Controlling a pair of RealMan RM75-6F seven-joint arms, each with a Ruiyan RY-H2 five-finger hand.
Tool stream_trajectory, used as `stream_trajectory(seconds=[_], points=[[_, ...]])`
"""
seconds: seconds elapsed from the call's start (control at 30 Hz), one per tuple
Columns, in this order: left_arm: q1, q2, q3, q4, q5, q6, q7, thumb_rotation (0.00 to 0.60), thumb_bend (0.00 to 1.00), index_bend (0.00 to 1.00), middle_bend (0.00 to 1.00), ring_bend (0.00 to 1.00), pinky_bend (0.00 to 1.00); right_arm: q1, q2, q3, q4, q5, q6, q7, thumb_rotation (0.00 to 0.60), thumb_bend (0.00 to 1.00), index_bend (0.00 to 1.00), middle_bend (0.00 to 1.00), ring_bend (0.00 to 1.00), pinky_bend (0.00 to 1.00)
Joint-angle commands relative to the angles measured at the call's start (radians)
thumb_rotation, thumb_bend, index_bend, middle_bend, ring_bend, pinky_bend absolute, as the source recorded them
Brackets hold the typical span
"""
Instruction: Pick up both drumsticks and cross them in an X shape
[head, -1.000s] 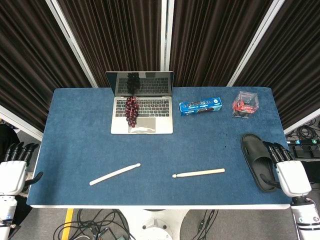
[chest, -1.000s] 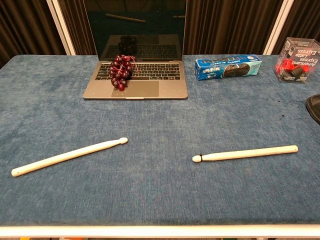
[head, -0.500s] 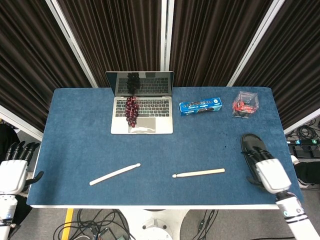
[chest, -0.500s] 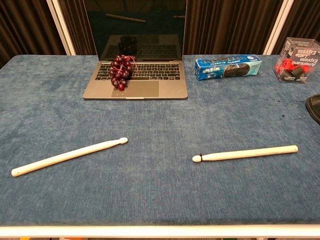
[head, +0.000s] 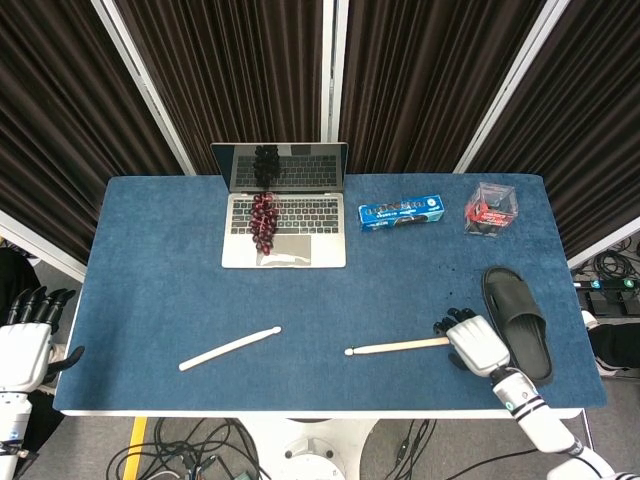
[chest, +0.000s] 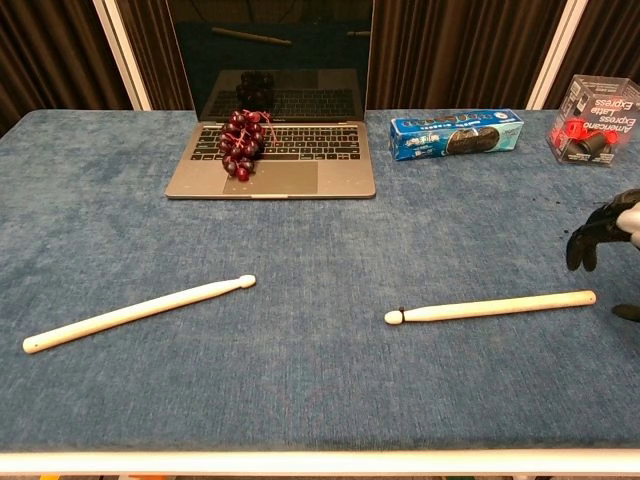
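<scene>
Two pale wooden drumsticks lie apart on the blue table. The left drumstick slants with its tip toward the middle. The right drumstick lies nearly level, tip pointing left. My right hand hovers just over the butt end of the right drumstick, fingers spread and pointing down, holding nothing. My left hand hangs off the table's left edge, fingers apart and empty; the chest view does not show it.
An open laptop with a bunch of dark grapes stands at the back. A blue cookie box and a clear red-black box sit at the back right. A black slipper lies by my right hand.
My right hand has swung left from the table's right edge, over the slipper, to the butt end of the right drumstick. The left hand and both drumsticks have stayed put.
</scene>
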Motion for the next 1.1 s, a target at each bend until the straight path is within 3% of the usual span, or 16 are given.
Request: stream_trajectory(seconds=[0.03, 0.53, 1.1], points=[[0.000, -0.001, 0.001, 0.002, 0.000, -0.002, -0.002, 0.600, 0.18, 0.13, 0.14, 0.04, 0.06, 0.007, -0.040, -0.004, 0.043, 0.000, 0.008, 0.005, 0.600, 0.19, 0.39, 0.41, 0.23, 0.32], [0.002, -0.010, 0.002, 0.023, -0.001, -0.004, -0.024, 0.600, 0.18, 0.13, 0.14, 0.04, 0.06, 0.032, -0.109, -0.022, 0.119, 0.003, 0.007, 0.001, 0.600, 0.30, 0.41, 0.45, 0.25, 0.32], [0.010, -0.012, 0.008, 0.037, 0.001, -0.002, -0.046, 0.600, 0.18, 0.13, 0.14, 0.04, 0.06, 0.039, -0.148, -0.025, 0.153, 0.014, 0.033, -0.033, 0.600, 0.23, 0.44, 0.50, 0.27, 0.32]])
